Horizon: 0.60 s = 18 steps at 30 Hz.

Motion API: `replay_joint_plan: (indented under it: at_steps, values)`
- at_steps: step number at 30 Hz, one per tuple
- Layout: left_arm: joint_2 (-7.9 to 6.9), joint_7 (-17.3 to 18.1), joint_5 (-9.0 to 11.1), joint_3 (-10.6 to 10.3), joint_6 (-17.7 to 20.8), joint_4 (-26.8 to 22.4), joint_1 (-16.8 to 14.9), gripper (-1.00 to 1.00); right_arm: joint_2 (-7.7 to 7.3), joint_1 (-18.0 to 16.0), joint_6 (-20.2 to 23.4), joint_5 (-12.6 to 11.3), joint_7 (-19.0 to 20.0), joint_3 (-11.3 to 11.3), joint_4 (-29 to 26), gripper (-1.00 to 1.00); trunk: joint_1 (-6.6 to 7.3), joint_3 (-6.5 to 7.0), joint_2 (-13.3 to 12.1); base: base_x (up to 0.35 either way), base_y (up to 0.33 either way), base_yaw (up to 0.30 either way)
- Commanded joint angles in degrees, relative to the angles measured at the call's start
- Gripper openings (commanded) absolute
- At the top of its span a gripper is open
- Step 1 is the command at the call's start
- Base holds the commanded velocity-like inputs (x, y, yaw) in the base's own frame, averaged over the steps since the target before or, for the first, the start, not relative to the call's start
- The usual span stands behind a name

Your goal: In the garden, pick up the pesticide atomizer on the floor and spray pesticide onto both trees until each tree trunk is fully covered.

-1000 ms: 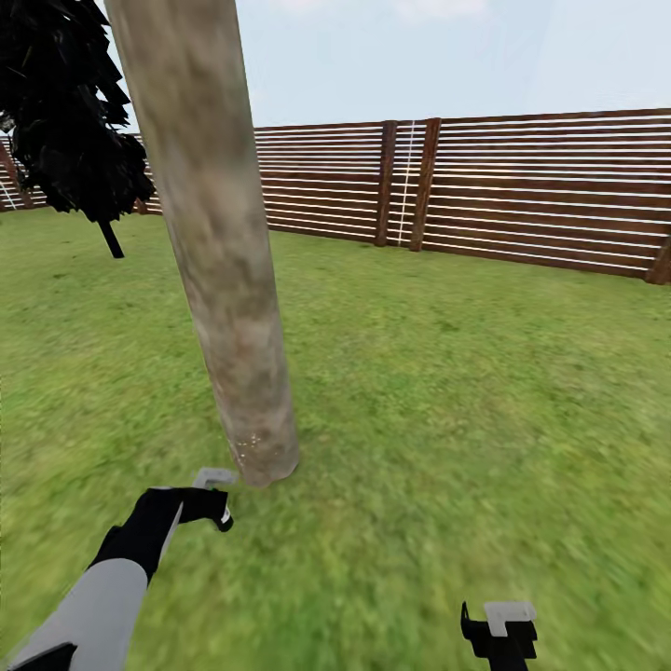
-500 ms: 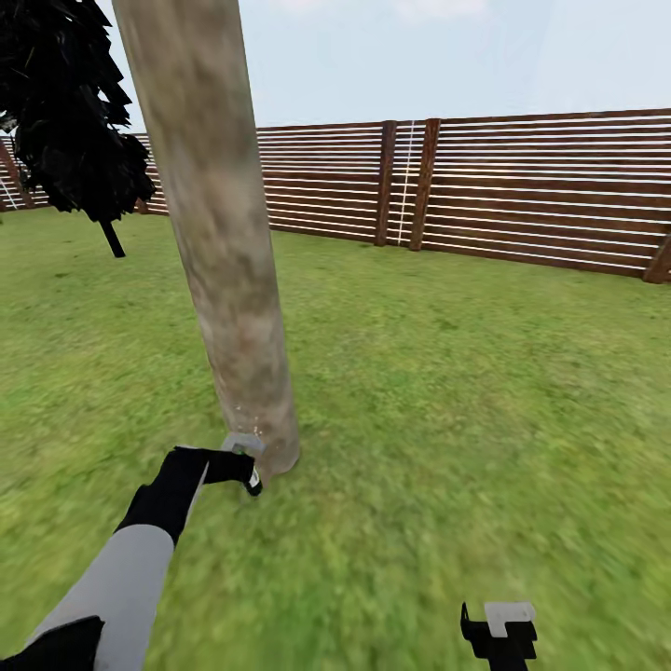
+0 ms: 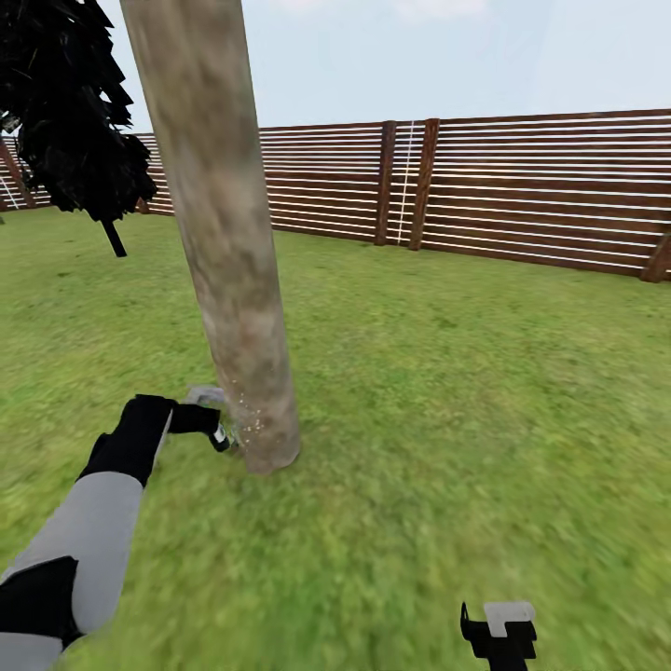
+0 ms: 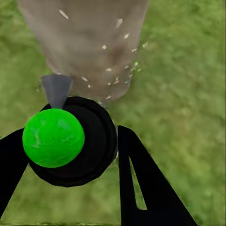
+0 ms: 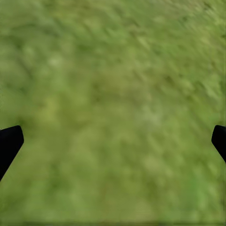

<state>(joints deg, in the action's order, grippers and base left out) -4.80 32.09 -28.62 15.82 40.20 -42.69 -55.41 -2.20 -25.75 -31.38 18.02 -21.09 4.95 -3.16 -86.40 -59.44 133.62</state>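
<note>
One tree trunk, thick and pale grey-brown, rises from the lawn left of centre. My left gripper is at the trunk's base, on its left side, shut on the pesticide atomizer. In the left wrist view the atomizer is a round black bottle with a bright green top, held between the two black fingers. Its grey nozzle points at the trunk. Small white specks dot the bark low down. My right gripper hangs open over grass at the lower right.
A black cone-shaped tree stands at the far left behind the trunk. A brown slatted fence closes off the back. Green lawn spreads out on all sides of the trunk.
My left gripper, holding the atomizer, moved in to the trunk's base, then up and to the left beside it. More white specks show on the bark. The right gripper stayed put.
</note>
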Motion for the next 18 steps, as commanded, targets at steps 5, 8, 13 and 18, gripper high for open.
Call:
replay_joint_plan:
  at_steps: [5,8,13,18]
  values:
    - [0.53,3.68,0.61,-2.01,1.34,-0.02,-0.88,-1.00,0.00,0.00,0.00,0.00,0.00,0.04,0.00,1.00,0.00,-0.01,0.00,0.000,0.000,0.000]
    - [4.46,3.91,0.59,-3.09,1.53,-0.02,-0.95,-1.00,0.00,0.01,0.00,0.00,0.00,0.01,0.00,1.00,0.00,-0.01,0.00,0.000,0.000,0.000]
    - [1.59,4.03,0.46,-2.80,1.63,-0.03,-0.83,-1.00,0.00,0.01,0.00,0.00,0.00,0.02,0.00,1.00,0.00,-0.01,0.00,0.000,0.000,0.000]
    - [-2.42,3.64,0.14,-3.21,1.25,0.10,-0.02,-1.00,0.04,0.02,0.00,0.00,0.00,-0.02,0.00,1.00,0.00,-0.01,0.00,0.000,0.000,0.000]
